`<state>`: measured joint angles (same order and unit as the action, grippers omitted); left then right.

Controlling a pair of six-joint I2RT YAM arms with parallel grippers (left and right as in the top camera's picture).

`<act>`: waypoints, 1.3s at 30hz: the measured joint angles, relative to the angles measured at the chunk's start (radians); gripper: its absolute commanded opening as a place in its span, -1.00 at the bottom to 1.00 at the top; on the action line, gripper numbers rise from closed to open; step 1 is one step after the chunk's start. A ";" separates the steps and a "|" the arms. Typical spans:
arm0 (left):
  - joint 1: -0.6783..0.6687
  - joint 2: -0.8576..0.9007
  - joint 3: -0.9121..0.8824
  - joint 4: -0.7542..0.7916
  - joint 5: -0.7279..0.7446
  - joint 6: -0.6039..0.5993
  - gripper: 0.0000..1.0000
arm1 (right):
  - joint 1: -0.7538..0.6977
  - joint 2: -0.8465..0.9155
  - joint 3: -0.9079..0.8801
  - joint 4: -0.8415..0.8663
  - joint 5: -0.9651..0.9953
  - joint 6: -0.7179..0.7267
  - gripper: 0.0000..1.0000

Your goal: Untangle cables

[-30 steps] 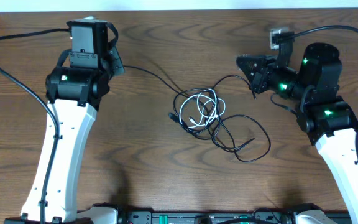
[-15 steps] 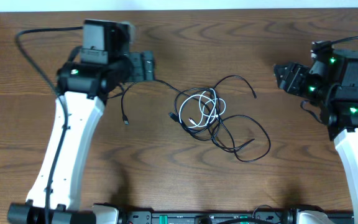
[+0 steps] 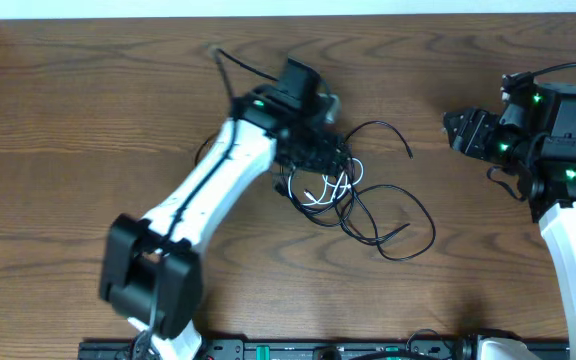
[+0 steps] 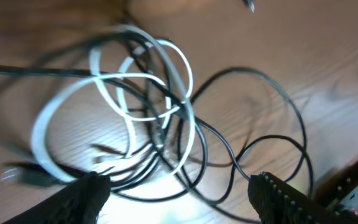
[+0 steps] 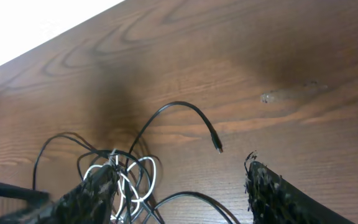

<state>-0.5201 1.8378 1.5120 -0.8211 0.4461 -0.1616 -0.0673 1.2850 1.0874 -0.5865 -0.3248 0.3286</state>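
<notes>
The thin black cable and the shorter white cable lie interlooped in one loose tangle near the middle of the brown wooden table. One black plug end projects from the tangle toward the right arm, clear of the loops. The left hand hangs directly over the tangle with its fingers spread wide. The white loops lie between and below them, and nothing is pinched. The right hand is well apart from the tangle, on its right, fingers spread and holding nothing.
</notes>
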 measured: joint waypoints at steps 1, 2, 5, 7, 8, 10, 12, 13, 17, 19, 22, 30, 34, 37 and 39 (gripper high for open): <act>-0.011 0.017 0.000 0.008 0.002 -0.004 0.54 | 0.000 0.003 0.000 -0.002 0.000 0.000 0.27; -0.023 0.040 0.000 0.019 0.002 -0.013 0.54 | 0.000 0.007 0.000 -0.006 0.000 0.000 0.28; -0.043 0.108 0.000 0.056 0.005 -0.031 0.53 | 0.000 0.013 0.000 -0.016 0.000 -0.001 0.29; -0.046 0.149 0.000 0.087 0.005 -0.052 0.46 | 0.000 0.015 0.000 -0.023 0.000 -0.003 0.30; -0.046 0.175 0.000 0.105 0.005 -0.065 0.36 | 0.000 0.015 0.000 -0.024 0.000 -0.004 0.29; -0.045 0.212 0.000 0.135 0.005 -0.088 0.15 | 0.000 0.015 0.000 -0.029 0.000 -0.008 0.31; -0.044 0.245 0.000 0.159 0.021 -0.107 -0.34 | 0.000 0.016 0.000 -0.033 0.000 -0.012 0.31; -0.045 0.255 0.000 0.169 0.035 -0.113 -0.57 | 0.000 0.016 0.000 -0.037 0.000 -0.016 0.32; -0.043 0.266 0.000 0.194 0.095 -0.132 -0.85 | 0.000 0.016 0.000 -0.047 0.000 -0.027 0.33; -0.038 0.261 0.000 0.194 0.117 -0.134 -0.85 | 0.000 0.016 0.000 -0.047 0.000 -0.028 0.34; -0.010 0.237 0.000 0.193 0.141 -0.134 -0.85 | 0.000 0.016 0.000 -0.048 0.000 -0.030 0.34; 0.119 -0.108 0.031 0.208 0.158 -0.134 -0.85 | 0.000 0.034 0.000 -0.036 -0.040 -0.031 0.35; 0.124 -0.282 0.060 0.217 0.159 -0.134 -0.85 | 0.013 0.075 0.000 -0.004 -0.084 -0.033 0.36; 0.119 -0.341 0.065 0.212 0.166 -0.134 -0.85 | 0.036 0.112 0.000 0.039 -0.138 -0.034 0.37; 0.118 -0.346 0.065 0.201 0.169 -0.134 -0.85 | 0.053 0.126 0.000 0.067 -0.172 -0.042 0.38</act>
<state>-0.4019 1.4914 1.5768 -0.6205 0.6155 -0.2958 -0.0143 1.4113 1.0874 -0.5198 -0.4973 0.2871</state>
